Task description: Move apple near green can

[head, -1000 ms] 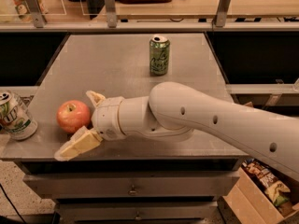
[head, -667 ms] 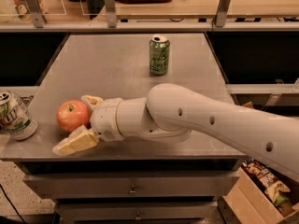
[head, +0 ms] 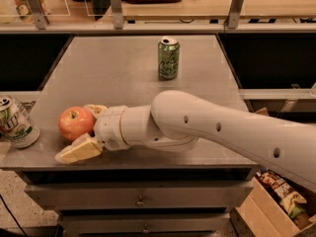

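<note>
The red-orange apple (head: 75,123) rests on the grey metal table (head: 118,68) near its front left corner. My gripper (head: 74,133) reaches in from the right, and its two pale fingers straddle the apple. The near finger (head: 79,150) lies along the apple's front underside. The far finger (head: 95,109) sits behind the apple's right side. The jaws stand open around the apple, which still sits on the table. The slim green can (head: 168,58) stands upright at the table's far middle, well behind the apple and arm.
A white-and-green can (head: 15,123) stands at the table's left front edge, close to the apple. A shelf rail with posts (head: 116,6) runs behind the table. A cardboard box of snack bags (head: 276,201) sits on the floor at right.
The near finger is still beside the apple's underside. The apple and gripper have shifted slightly left. The green can has not moved.
</note>
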Robot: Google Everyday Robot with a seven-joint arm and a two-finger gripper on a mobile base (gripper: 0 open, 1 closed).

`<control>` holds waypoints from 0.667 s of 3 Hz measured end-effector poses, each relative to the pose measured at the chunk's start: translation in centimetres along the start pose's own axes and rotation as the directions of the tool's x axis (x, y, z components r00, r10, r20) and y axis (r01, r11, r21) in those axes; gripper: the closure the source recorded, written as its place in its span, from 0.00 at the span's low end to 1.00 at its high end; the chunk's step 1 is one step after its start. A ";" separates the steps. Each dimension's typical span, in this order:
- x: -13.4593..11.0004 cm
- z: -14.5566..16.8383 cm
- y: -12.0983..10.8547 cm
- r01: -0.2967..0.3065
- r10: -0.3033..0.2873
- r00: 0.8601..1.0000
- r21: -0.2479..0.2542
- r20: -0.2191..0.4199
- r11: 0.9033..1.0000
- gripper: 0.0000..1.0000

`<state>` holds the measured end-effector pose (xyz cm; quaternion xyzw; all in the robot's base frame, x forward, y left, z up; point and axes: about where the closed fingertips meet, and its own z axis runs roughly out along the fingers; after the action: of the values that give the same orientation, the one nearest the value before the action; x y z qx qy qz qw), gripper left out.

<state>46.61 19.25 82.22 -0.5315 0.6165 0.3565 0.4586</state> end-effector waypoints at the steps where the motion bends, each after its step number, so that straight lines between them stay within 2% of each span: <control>1: -0.1 0.1 -0.3 -0.009 0.009 1.000 0.007 0.007 1.000 0.17; 2: -0.5 0.1 -0.8 -0.025 0.025 1.000 0.019 0.019 1.000 0.20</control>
<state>47.44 19.32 82.72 -0.5160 0.6220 0.3615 0.4650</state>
